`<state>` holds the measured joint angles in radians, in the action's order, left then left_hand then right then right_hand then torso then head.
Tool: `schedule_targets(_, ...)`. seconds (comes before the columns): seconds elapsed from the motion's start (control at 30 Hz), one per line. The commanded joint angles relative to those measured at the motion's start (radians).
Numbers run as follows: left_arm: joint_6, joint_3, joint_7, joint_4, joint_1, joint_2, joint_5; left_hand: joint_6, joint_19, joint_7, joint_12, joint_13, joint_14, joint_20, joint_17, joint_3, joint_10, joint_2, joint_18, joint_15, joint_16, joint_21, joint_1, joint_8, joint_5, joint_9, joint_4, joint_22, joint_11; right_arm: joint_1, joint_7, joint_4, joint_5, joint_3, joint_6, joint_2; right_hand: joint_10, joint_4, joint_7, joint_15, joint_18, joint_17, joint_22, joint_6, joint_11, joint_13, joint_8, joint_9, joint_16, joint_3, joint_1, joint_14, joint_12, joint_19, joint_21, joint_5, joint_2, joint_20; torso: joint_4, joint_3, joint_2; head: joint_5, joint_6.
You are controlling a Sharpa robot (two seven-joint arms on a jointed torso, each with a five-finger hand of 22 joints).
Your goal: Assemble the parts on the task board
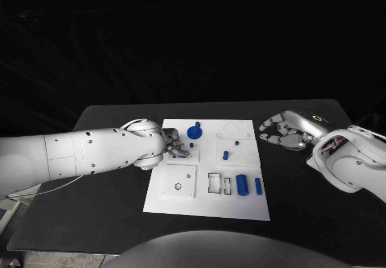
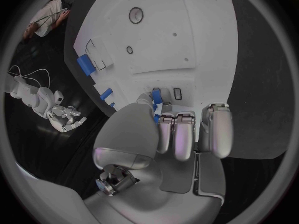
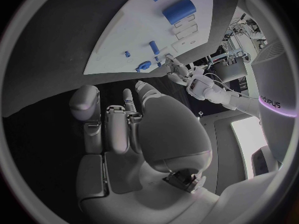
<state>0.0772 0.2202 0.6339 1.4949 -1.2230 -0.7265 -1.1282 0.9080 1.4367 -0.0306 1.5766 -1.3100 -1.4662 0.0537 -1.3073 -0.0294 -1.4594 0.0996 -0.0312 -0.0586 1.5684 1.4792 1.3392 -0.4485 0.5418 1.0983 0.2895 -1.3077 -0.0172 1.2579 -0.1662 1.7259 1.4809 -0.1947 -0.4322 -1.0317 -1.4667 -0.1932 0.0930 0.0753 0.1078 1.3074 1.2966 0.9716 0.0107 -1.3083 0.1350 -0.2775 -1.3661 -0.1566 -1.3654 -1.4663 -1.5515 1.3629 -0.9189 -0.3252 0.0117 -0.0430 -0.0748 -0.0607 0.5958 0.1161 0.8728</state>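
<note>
Both hands differ: your left hand (image 1: 173, 149) pinches a small blue part (image 2: 156, 95) at its fingertips over the task board (image 1: 241, 204), likely for seating; your right hand (image 1: 283, 132) waits beside the board, fingers curled, empty.

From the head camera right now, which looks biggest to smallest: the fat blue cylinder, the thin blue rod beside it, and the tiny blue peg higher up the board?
1. Fat blue cylinder
2. Thin blue rod, similar length but slimmer
3. Tiny blue peg
</note>
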Motion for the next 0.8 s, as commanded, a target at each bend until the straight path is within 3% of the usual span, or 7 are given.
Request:
schedule_targets(0.03, -0.020, 0.002, 0.009, 0.002, 0.003, 0.000, 0.010, 0.009, -0.001, 0.000, -0.006, -0.261, -0.105, -0.008, -0.263, 0.007, -0.111, -0.008, -0.009, -0.010, 0.002, -0.005, -0.001, 0.001, -0.002, 0.001, -0.001, -0.157, -0.012, -0.001, -0.008, -0.001, 0.001, 0.000, 0.010, 0.001, -0.079, 0.000, -0.002, -0.009, 0.015, 0.072, 0.000, 0.007, -0.009, -0.238, -0.006, 0.001, 0.005, -0.006, -0.011, -0.060, 0.007, -0.003, 0.005, -0.008, 0.004, 0.000, -0.0004, 0.0003, 0.000, 0.000, 0.000)
schedule_targets(0.3, -0.023, 0.002, 0.009, 0.001, 0.003, 0.000, 0.011, 0.011, -0.001, -0.001, -0.006, -0.261, -0.105, -0.008, -0.263, 0.020, -0.111, -0.013, -0.009, -0.010, 0.002, -0.006, -0.012, 0.004, -0.015, 0.004, 0.000, -0.157, -0.012, -0.002, -0.009, -0.001, 0.001, 0.000, 0.012, 0.000, -0.079, 0.001, -0.002, -0.009, 0.015, 0.072, 0.000, 0.007, -0.009, -0.237, -0.006, 0.001, 0.005, -0.007, -0.012, -0.060, 0.007, -0.003, 0.006, -0.010, 0.003, 0.000, -0.0003, 0.0000, 0.000, 0.001, 0.000)
schedule_targets(0.4, -0.025, 0.002, 0.009, 0.002, 0.003, -0.001, 0.011, 0.014, -0.001, -0.002, -0.006, -0.261, -0.105, -0.008, -0.263, 0.034, -0.111, -0.018, -0.009, -0.009, 0.002, -0.007, -0.027, 0.007, -0.039, 0.007, -0.001, -0.158, -0.011, -0.002, -0.010, -0.002, 0.001, 0.000, 0.014, 0.000, -0.079, 0.001, -0.002, -0.009, 0.015, 0.072, 0.000, 0.007, -0.009, -0.237, -0.006, 0.001, 0.005, -0.007, -0.012, -0.060, 0.007, -0.003, 0.006, -0.010, 0.003, 0.000, -0.0001, 0.0000, 0.000, 0.001, 0.000)
schedule_targets(0.5, -0.029, 0.002, 0.010, 0.000, 0.003, 0.000, 0.011, 0.017, -0.001, -0.003, -0.006, -0.261, -0.105, -0.006, -0.263, 0.049, -0.111, -0.021, -0.009, -0.008, 0.002, -0.009, -0.054, 0.013, -0.091, 0.012, -0.001, -0.158, -0.010, -0.002, -0.010, -0.003, 0.001, 0.000, 0.014, 0.000, -0.079, 0.002, -0.002, -0.009, 0.015, 0.072, -0.001, 0.007, -0.009, -0.237, -0.006, 0.001, 0.005, -0.009, -0.013, -0.060, 0.007, -0.003, 0.007, -0.012, 0.003, -0.001, -0.0005, -0.0002, 0.000, 0.002, 0.000)
schedule_targets(0.57, -0.030, 0.003, 0.011, -0.002, 0.003, 0.002, 0.011, 0.020, -0.002, -0.007, -0.006, -0.261, -0.105, -0.005, -0.263, 0.049, -0.111, -0.015, -0.009, -0.006, 0.002, -0.011, -0.095, 0.019, -0.157, 0.012, 0.000, -0.158, -0.006, -0.002, -0.010, -0.003, 0.001, 0.000, 0.015, 0.001, -0.079, 0.002, -0.002, -0.009, 0.015, 0.072, -0.001, 0.007, -0.009, -0.237, -0.006, 0.001, 0.005, -0.009, -0.013, -0.060, 0.007, -0.003, 0.007, -0.012, 0.003, -0.001, -0.0006, 0.0001, 0.000, 0.002, 0.000)
schedule_targets(0.7, -0.029, 0.003, 0.011, -0.010, 0.003, 0.006, 0.011, 0.025, -0.003, -0.017, -0.006, -0.261, -0.105, 0.001, -0.263, 0.010, -0.111, -0.001, -0.010, 0.002, 0.002, -0.014, -0.214, 0.037, -0.320, 0.008, 0.001, -0.158, 0.003, -0.003, -0.011, -0.003, 0.001, 0.000, 0.015, 0.001, -0.078, 0.003, -0.002, -0.009, 0.015, 0.071, -0.001, 0.007, -0.009, -0.237, -0.006, 0.002, 0.006, -0.010, -0.015, -0.060, 0.008, -0.003, 0.009, -0.014, 0.003, -0.001, -0.0007, 0.0001, 0.000, 0.002, 0.000)
schedule_targets(0.8, -0.028, 0.003, 0.012, -0.016, 0.003, 0.009, 0.011, 0.023, -0.004, -0.022, -0.006, -0.261, -0.105, 0.005, -0.263, -0.012, -0.111, 0.001, -0.010, 0.005, 0.002, -0.017, -0.263, 0.056, -0.370, -0.001, 0.003, -0.158, 0.007, -0.003, -0.011, -0.003, 0.001, 0.000, 0.016, 0.001, -0.077, 0.005, -0.001, -0.009, 0.015, 0.071, -0.001, 0.007, -0.009, -0.236, -0.006, 0.002, 0.006, -0.012, -0.016, -0.060, 0.009, -0.003, 0.009, -0.017, 0.003, -0.001, -0.0006, 0.0001, 0.000, 0.003, 0.000)
